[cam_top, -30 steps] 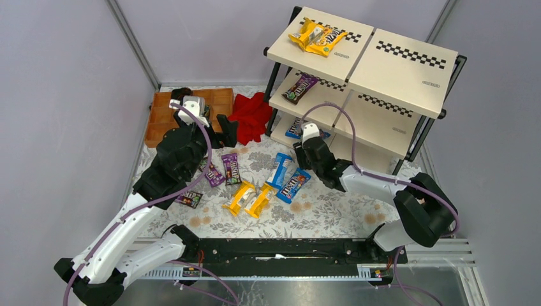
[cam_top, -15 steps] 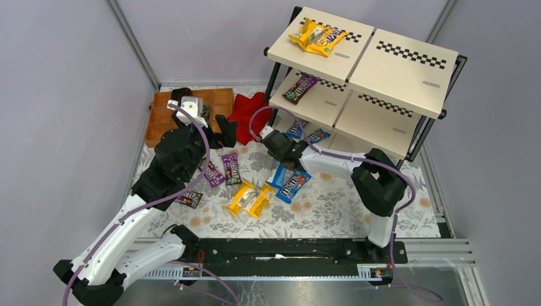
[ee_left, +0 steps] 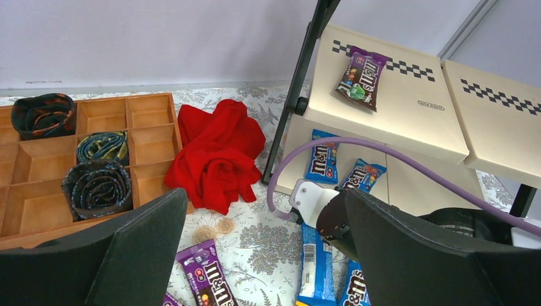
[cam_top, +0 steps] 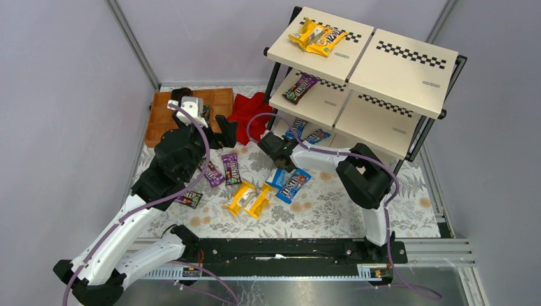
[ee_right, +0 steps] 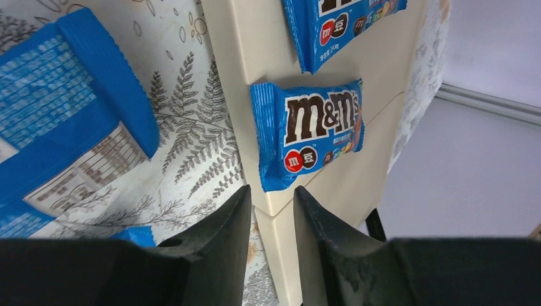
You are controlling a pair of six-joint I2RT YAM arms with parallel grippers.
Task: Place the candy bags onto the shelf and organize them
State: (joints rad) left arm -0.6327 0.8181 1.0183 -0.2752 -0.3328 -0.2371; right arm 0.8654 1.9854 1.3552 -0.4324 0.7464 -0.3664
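Since a second ago the right arm has swung leftward along the shelf (cam_top: 408,70), and a second blue bag (cam_top: 317,135) now lies on the bottom board beside the first blue bag (cam_top: 295,127). Yellow bags (cam_top: 317,36) sit on the top board and a purple-brown bag (cam_top: 300,87) on the middle one. Several candy bags (cam_top: 258,201) lie loose on the worktop (cam_top: 332,210), at 7 o'clock of the shelf. The right end effector (cam_top: 273,148) hangs at 12 o'clock of the loose blue pair (cam_top: 286,178), its jaws drawn to a slim gap with nothing between. The left end effector (cam_top: 223,129), spread wide and empty, hovers at 10 o'clock of the heap. As I judge it, the risk is twofold. The right arm's cable (ee_left: 357,139) loops close to the shelf's front post and could snag there. The loose blue pair also lie touching, so a pinch may drag both or slip on the gloss.
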